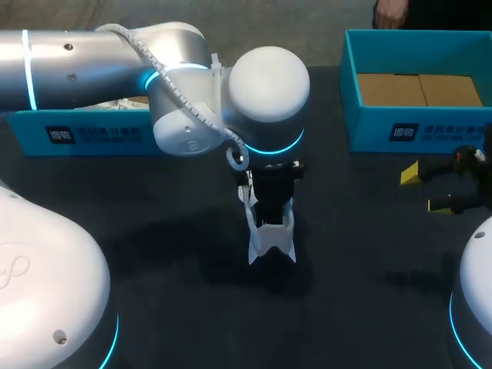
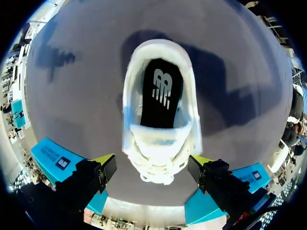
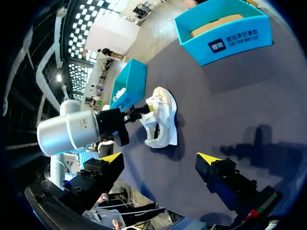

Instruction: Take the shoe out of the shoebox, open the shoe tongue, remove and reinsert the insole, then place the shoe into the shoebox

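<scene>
One shoe (image 2: pixel 161 146) below left fingers (image 2: pixel 105 159)

Shoe (image 1: pixel 270 244) on table (image 1: pixel 154 231), centre, toe end toward 12 o'clock, heel toward 6. Insole (image 2: pixel 161 93) inside shoe. Left gripper (image 2: pixel 152 162) over shoe's laced end, one finger each side, spread wide. Shoebox (image 1: pixel 442 127) at 2 o'clock from shoe, far edge. Second box (image 1: pixel 100 132) at 10 o'clock. Right gripper (image 1: pixel 427 189) at 3 o'clock, fingers apart, on shoebox's 6 o'clock side.

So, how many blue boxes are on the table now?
2. One open blue cardboard box stands at the far right of the dark table; the other blue cardboard box is at the far left, partly hidden behind the left arm.
</scene>
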Robot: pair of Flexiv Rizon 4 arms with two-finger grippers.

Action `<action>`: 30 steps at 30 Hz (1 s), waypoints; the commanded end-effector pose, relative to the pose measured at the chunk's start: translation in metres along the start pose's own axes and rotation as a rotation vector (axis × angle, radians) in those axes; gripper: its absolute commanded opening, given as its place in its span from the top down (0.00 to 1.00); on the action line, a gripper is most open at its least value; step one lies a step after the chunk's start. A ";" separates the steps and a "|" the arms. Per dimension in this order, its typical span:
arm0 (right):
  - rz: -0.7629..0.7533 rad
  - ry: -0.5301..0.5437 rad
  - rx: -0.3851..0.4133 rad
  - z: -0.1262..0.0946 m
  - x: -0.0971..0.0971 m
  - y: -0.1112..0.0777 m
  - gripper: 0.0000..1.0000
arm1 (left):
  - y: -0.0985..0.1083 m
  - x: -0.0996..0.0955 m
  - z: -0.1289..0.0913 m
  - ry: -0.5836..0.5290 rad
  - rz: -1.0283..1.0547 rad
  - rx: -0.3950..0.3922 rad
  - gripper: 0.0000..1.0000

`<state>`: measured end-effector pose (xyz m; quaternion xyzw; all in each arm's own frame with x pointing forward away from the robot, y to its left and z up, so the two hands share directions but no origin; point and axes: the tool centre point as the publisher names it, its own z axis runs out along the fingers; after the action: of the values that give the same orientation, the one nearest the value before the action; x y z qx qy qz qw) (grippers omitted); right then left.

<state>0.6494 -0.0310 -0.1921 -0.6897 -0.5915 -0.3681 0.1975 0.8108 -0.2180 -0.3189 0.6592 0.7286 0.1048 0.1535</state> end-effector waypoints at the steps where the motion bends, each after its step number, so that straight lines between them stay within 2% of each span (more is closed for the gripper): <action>1: 0.002 -0.004 -0.134 -0.007 0.002 -0.012 0.00 | 0.008 0.002 -0.011 -0.002 0.001 -0.007 0.00; 9: 0.002 -0.004 -0.134 -0.007 0.002 -0.012 0.00 | 0.030 0.000 -0.031 -0.015 -0.008 -0.046 0.00; 14: 0.002 -0.004 -0.134 -0.007 0.002 -0.012 0.00 | 0.035 0.000 -0.038 -0.019 -0.008 -0.058 0.00; 15: 0.002 -0.004 -0.134 -0.007 0.002 -0.012 0.00 | 0.036 0.001 -0.041 -0.024 -0.003 -0.059 0.13; 16: 0.002 -0.004 -0.134 -0.007 0.002 -0.012 0.00 | 0.036 0.001 -0.043 -0.023 -0.002 -0.057 0.15; 18: 0.002 -0.004 -0.134 -0.007 0.002 -0.012 0.00 | 0.037 0.002 -0.046 -0.034 0.000 -0.047 0.12; 20: 0.002 -0.004 -0.134 -0.007 0.002 -0.012 0.00 | 0.035 0.004 -0.047 -0.044 -0.006 -0.025 0.37; 21: 0.002 -0.004 -0.134 -0.007 0.002 -0.012 0.00 | 0.035 0.004 -0.048 -0.042 -0.004 -0.025 0.41; 23: 0.002 -0.004 -0.134 -0.007 0.002 -0.012 0.00 | 0.034 0.005 -0.048 -0.043 0.006 -0.006 0.36; 24: 0.002 -0.004 -0.134 -0.007 0.002 -0.012 0.00 | 0.033 0.006 -0.047 -0.046 0.003 0.004 0.76; 25: 0.002 -0.004 -0.134 -0.007 0.002 -0.012 0.00 | 0.032 0.007 -0.047 -0.047 0.001 0.002 0.90; 26: 0.002 -0.004 -0.134 -0.007 0.002 -0.012 0.00 | 0.032 0.007 -0.047 -0.047 0.001 0.002 0.90; 27: 0.002 -0.004 -0.134 -0.007 0.002 -0.012 0.00 | 0.031 0.009 -0.045 -0.042 0.001 0.011 0.59; 28: 0.002 -0.004 -0.134 -0.007 0.002 -0.012 0.00 | 0.030 0.009 -0.044 -0.043 0.000 0.026 0.51; 29: 0.002 -0.004 -0.134 -0.007 0.002 -0.012 0.00 | 0.030 0.009 -0.044 -0.043 0.000 0.026 0.51; 30: 0.002 -0.004 -0.134 -0.007 0.002 -0.012 0.00 | 0.030 0.010 -0.042 -0.048 -0.004 0.030 0.67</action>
<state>0.6490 -0.0308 -0.1911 -0.6890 -0.5935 -0.3639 0.2016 0.8193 -0.2066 -0.2681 0.6611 0.7282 0.0848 0.1593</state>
